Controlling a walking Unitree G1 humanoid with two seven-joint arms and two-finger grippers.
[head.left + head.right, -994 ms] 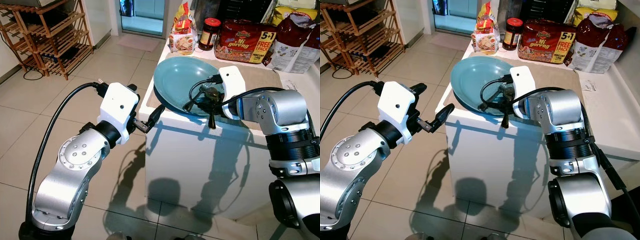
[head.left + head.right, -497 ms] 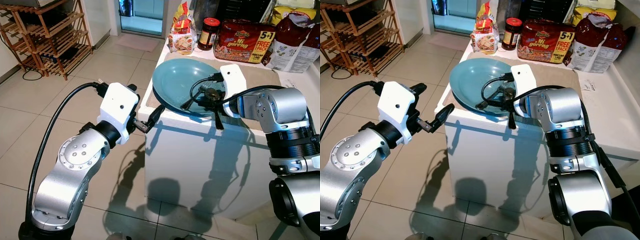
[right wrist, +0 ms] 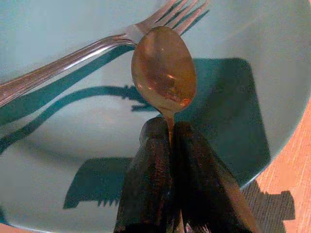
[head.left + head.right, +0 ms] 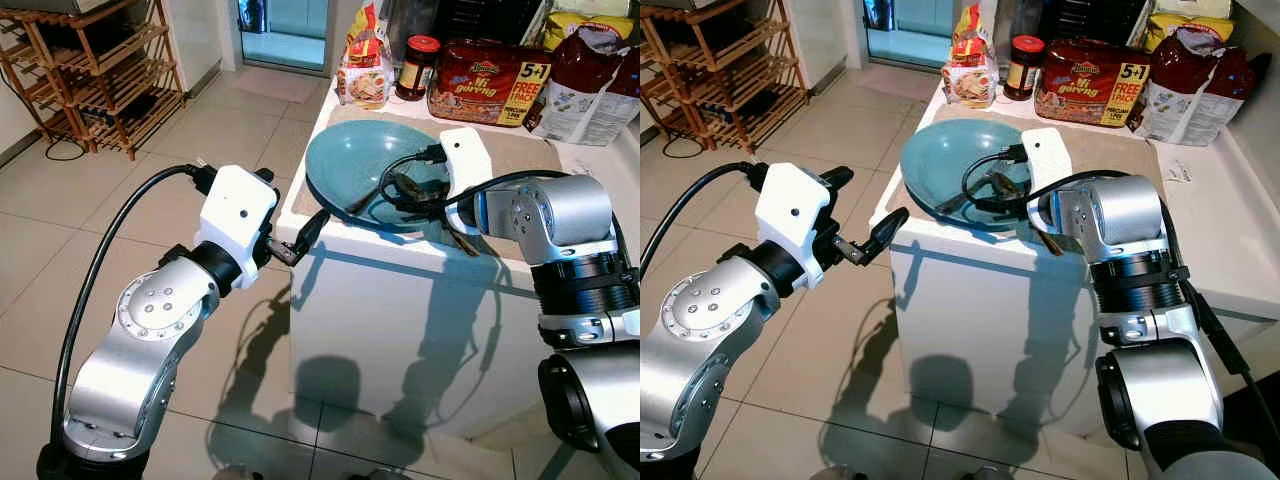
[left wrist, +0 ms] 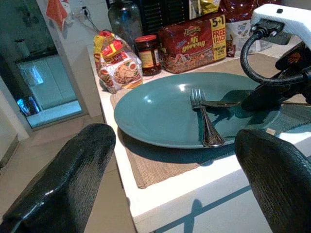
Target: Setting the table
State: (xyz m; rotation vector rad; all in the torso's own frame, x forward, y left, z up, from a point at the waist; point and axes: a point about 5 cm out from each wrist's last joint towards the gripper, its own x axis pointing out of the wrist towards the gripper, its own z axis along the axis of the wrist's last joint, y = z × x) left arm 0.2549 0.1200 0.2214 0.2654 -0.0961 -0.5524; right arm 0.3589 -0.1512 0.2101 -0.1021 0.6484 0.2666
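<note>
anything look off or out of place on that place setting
Slightly. The fork lies inside the teal plate rather than beside it on the woven placemat, and the plate sits near the counter's corner. The right gripper holds a spoon over the plate. Nothing spilled or damaged.

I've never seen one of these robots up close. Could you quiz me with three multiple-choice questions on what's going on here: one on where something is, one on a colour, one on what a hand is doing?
1. Where does the fork lie?
A. On the floor
B. In the plate
C. On the wooden rack

2. What colour is the plate?
A. Teal
B. Red
C. White

3. What is the right hand doing?
A. Hanging open with nothing in it
B. Gripping the jar
C. Pinching a spoon by its handle over the plate

Answers:
1 B: the left wrist view shows the fork resting inside the plate.
2 A: the plate looks blue-green in every view.
3 C: the right wrist view shows the fingers closed on the spoon, its bowl above the plate beside the fork's prongs. The left hand waits open off the counter's corner.
</note>
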